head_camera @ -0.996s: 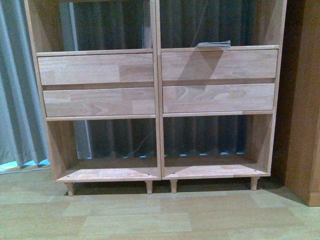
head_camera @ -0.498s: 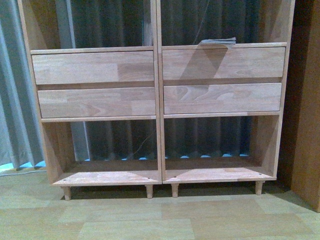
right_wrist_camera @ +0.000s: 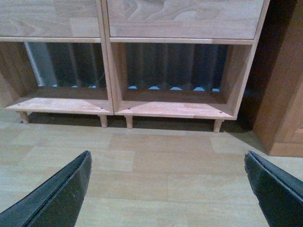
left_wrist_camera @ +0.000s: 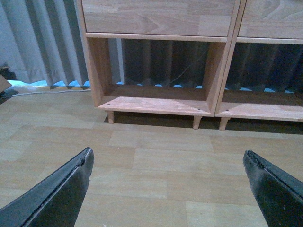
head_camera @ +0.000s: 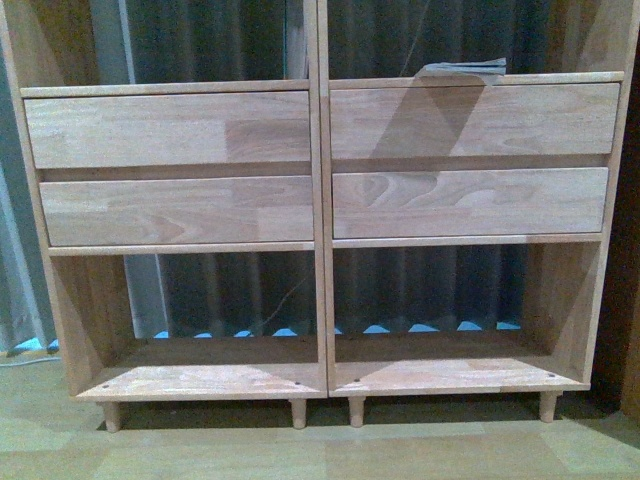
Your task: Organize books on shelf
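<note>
The light-wood shelf (head_camera: 320,210) fills the front view, with four plank-fronted drawer panels and open bottom bays. A thin book (head_camera: 462,68) with a grey-teal edge lies flat on the ledge above the right column's upper drawer; its cover is hard to make out. The cream-white book is out of view. My left gripper (left_wrist_camera: 166,153) is open and empty above the wood floor, in front of the shelf's left bay (left_wrist_camera: 156,101). My right gripper (right_wrist_camera: 167,154) is open and empty above the floor, in front of the right bay (right_wrist_camera: 175,109).
A darker wooden cabinet (right_wrist_camera: 284,71) stands right of the shelf. Grey curtains (head_camera: 15,300) hang behind the open back. A thin cable (left_wrist_camera: 182,75) hangs behind the left bay. Short peg legs (head_camera: 297,412) lift the shelf off the floor.
The shelf has grown larger in the front view and spread toward both edges, so the view has moved closer to it. The book lies in the same place on the ledge.
</note>
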You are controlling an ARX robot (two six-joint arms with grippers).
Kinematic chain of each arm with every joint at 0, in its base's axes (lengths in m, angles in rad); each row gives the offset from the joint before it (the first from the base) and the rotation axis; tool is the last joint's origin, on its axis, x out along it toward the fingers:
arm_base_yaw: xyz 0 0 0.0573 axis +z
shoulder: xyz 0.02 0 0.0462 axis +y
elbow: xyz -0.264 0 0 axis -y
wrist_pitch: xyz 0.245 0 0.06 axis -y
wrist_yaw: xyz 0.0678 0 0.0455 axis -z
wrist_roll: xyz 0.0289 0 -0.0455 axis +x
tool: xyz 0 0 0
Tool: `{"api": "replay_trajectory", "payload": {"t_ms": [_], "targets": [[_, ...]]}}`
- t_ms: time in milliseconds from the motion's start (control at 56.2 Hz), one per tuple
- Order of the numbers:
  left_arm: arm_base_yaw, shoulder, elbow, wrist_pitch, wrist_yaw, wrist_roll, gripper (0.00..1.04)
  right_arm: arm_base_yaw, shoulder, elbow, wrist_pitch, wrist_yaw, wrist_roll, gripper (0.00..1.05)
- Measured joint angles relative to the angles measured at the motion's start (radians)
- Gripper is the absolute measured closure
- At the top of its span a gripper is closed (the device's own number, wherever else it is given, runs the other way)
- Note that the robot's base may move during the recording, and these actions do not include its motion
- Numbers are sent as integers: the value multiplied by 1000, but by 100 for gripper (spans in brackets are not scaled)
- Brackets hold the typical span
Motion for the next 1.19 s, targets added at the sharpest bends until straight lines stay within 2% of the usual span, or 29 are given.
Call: {"api": "replay_trajectory", "payload": {"t_ms": [1192], "targets": [[0, 0, 0, 0, 0, 0, 7, 0, 0, 0, 0, 0, 0, 7]]}}
